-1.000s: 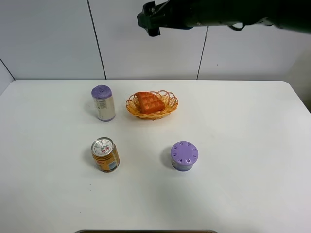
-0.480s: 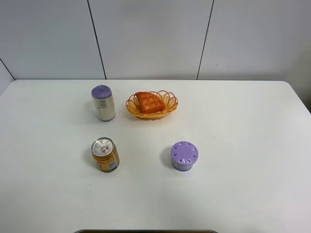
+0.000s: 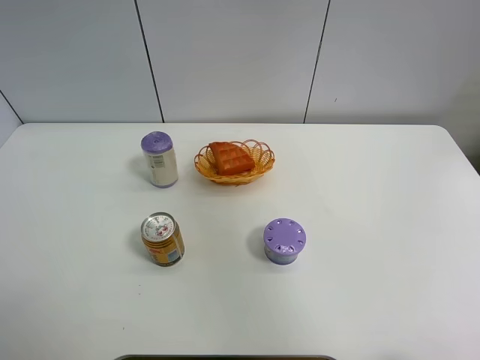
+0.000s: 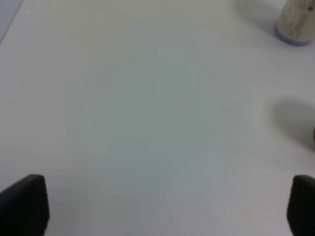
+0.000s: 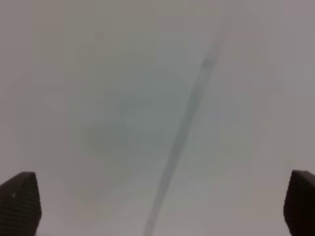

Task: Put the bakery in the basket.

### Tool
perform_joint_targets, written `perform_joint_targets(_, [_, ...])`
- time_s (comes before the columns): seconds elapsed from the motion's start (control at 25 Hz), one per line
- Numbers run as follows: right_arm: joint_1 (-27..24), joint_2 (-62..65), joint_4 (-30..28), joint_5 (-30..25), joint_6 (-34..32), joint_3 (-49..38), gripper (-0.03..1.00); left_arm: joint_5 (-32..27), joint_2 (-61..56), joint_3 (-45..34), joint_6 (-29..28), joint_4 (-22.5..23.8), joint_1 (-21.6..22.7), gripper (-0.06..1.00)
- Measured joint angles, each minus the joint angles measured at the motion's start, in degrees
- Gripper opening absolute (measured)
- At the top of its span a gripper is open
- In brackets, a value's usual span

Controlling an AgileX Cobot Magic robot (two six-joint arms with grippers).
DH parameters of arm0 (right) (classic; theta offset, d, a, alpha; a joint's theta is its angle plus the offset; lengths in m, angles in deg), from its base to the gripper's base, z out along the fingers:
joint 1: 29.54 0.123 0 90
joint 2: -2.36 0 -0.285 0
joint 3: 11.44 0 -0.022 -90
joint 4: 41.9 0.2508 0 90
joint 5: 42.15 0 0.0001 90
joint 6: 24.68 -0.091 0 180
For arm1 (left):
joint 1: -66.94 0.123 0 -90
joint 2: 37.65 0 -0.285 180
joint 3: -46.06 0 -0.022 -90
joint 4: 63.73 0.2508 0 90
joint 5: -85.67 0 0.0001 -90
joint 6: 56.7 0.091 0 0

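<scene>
The bakery (image 3: 230, 157), an orange-brown waffle slab, lies inside the orange-yellow wicker basket (image 3: 262, 166) at the back middle of the white table. No arm shows in the exterior high view. My left gripper (image 4: 157, 204) is open and empty above bare table, with only its two dark fingertips (image 4: 23, 204) at the frame corners. My right gripper (image 5: 157, 206) is open and empty, facing a blurred grey wall with a dark seam; its fingertips (image 5: 18, 201) show at the corners.
A purple-lidded pale can (image 3: 159, 159) stands left of the basket; its base also shows in the left wrist view (image 4: 294, 22). An orange drink can (image 3: 163, 239) stands front left. A purple round lidded tin (image 3: 284, 241) stands front middle.
One second ago a dark arm reached across the top of the exterior high view, above the basket. It has drawn out of view. The bakery, basket and cans have not moved.
</scene>
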Motion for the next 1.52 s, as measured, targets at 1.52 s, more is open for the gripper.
perform_joint_targets(1.52, [-14.43, 45.81, 3.79, -31.56, -4.35, -30.19, 0.99, 0.00, 0.00, 0.00, 0.00, 0.00, 0.00, 0.98])
